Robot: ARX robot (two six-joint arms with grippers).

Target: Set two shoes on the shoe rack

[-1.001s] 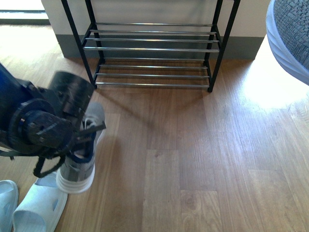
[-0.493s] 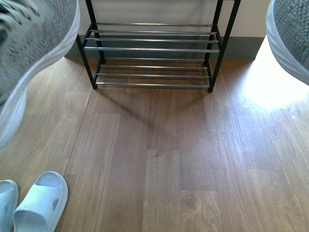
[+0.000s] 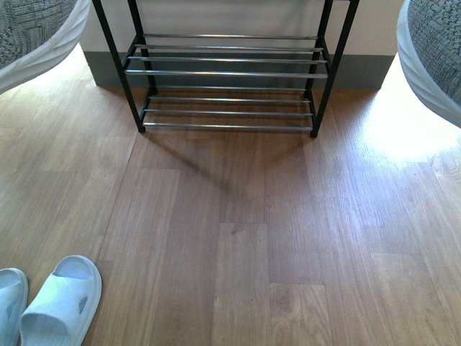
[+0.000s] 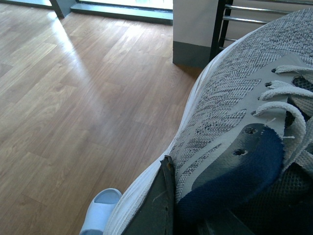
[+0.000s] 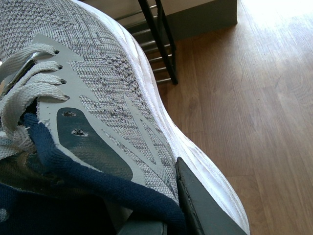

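Two grey knit sneakers with white soles hang in the air. One sneaker (image 3: pixel 36 32) fills the front view's top left corner, the other (image 3: pixel 432 50) its top right. My left gripper (image 4: pixel 195 210) is shut on the left sneaker (image 4: pixel 234 112) at its navy collar, a dark finger (image 4: pixel 156 205) pressed against its side. My right gripper (image 5: pixel 166 210) is shut on the right sneaker (image 5: pixel 98 88) the same way, one finger (image 5: pixel 200 205) outside the sole. The shoe rack (image 3: pixel 227 72) stands against the wall ahead, between the two sneakers, its lower chrome bars bare.
Pale blue slides (image 3: pixel 61 303) lie on the wooden floor at the near left, one of them (image 4: pixel 100 215) under the left sneaker in the left wrist view. The rack's black leg (image 5: pixel 156 44) stands close to the right sneaker's toe. A grey skirting runs behind.
The left arm has lifted its sneaker off the floor beside the slides, up to the front view's top left corner. The right sneaker has stayed put.
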